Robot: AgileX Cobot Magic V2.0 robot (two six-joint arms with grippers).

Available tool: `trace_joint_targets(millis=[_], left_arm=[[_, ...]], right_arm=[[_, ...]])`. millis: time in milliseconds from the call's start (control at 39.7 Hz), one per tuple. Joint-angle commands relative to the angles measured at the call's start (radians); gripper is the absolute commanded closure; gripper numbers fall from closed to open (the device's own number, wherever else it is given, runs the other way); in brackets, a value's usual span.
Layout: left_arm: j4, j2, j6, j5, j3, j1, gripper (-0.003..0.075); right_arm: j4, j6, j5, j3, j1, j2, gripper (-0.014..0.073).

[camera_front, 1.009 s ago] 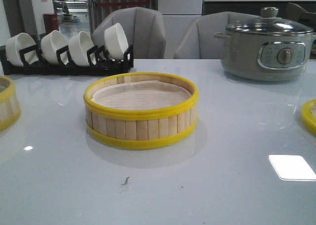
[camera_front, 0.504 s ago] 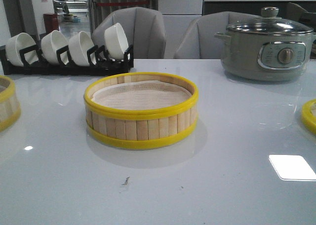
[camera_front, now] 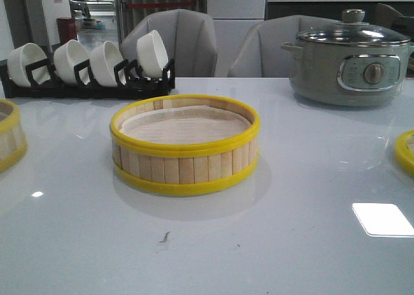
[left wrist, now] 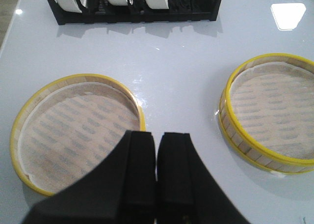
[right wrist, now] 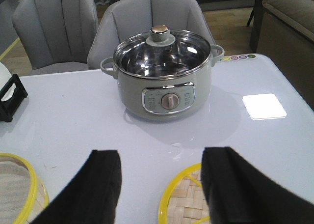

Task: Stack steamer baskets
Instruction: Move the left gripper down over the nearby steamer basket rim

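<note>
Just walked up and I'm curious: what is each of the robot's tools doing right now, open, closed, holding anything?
Left tool: closed, empty, above a steamer basket.
Right tool: open, empty, above the woven lid.

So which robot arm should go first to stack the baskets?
Probably the left. Its tool, shut, hovers by the left basket, which could go on the middle basket. The right tool is open over the woven lid, which goes last.

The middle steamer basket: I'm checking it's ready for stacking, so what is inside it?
Inside the middle steamer basket lies only a pale liner, with no food and no lid on top. What is under the liner is covered and cannot be seen.
</note>
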Motion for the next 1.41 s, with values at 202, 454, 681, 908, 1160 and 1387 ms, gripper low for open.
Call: trace_joint_targets(millis=[202, 454, 681, 908, 1160, 1387], left_arm=[[-0.02, 0.015, 0.007, -0.068, -0.032, -0.007, 0.047], [-0.02, 0.164, -0.056, -0.114, -0.032, -0.007, 0.0133], [-0.021, 0.327, -0.076, -0.156, -0.032, -0.007, 0.0164], [-0.019, 0.463, -0.076, -0.25, -0.032, -0.007, 0.0164], [0.008, 0.604, -0.076, -0.311, -0.032, -0.007, 0.0164], [0.008, 0.702, -0.076, -0.364, -0.038, -0.007, 0.0164]], right_arm=[[-0.01, 0.004, -0.069, -0.041, -0.005, -0.003, 0.0134], [-0.01, 0.004, -0.064, -0.041, -0.005, -0.003, 0.0134], [0.001, 0.004, -0.006, -0.041, -0.005, -0.002, 0.0134], [0.001, 0.004, -0.003, -0.041, -0.005, -0.002, 0.0134], [0.002, 0.004, -0.006, -0.041, -0.005, -0.002, 0.0134], [0.002, 0.004, -0.008, -0.041, -0.005, -0.002, 0.0134]])
